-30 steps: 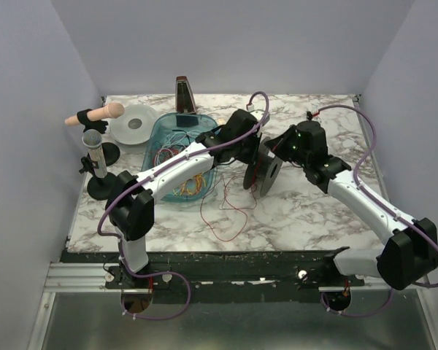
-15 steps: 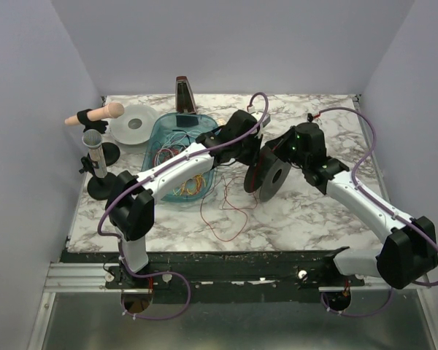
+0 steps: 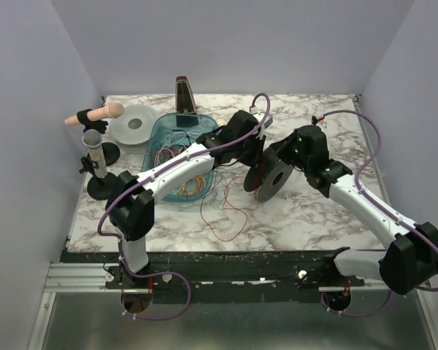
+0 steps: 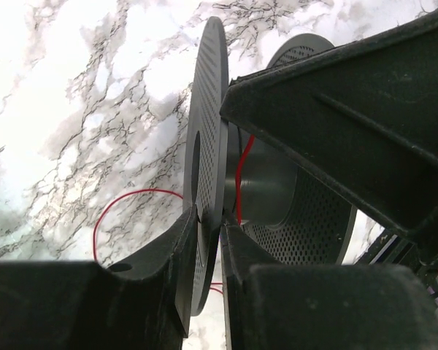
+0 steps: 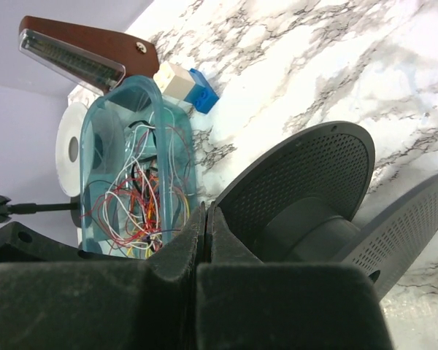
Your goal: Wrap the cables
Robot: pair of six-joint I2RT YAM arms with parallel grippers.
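The right claw [image 5: 205, 210] has tilted the black spool [image 3: 271, 177], showing more face.

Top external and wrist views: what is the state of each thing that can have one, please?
black spool: on edge between both grippers.
left gripper: part open around one flange of the black spool.
right gripper: shut beside the spool.
red cable: loose on the table, one strand at the spool's hub.
blue bin: open, tangled cables inside.
white spool: lying flat.
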